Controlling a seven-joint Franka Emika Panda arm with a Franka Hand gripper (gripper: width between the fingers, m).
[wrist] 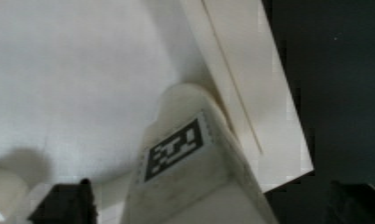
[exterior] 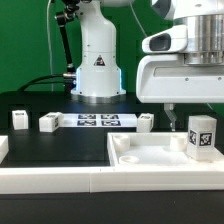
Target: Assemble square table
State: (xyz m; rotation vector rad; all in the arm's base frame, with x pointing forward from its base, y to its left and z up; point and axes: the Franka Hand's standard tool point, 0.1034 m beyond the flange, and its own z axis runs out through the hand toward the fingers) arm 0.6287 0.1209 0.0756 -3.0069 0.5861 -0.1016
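leg upright on the table top, at its corner on the exterior view's right. claw hangs spread around it, gripping nothing. probably light, stiff, slippery plastic: best pinched across opposite flat sides.
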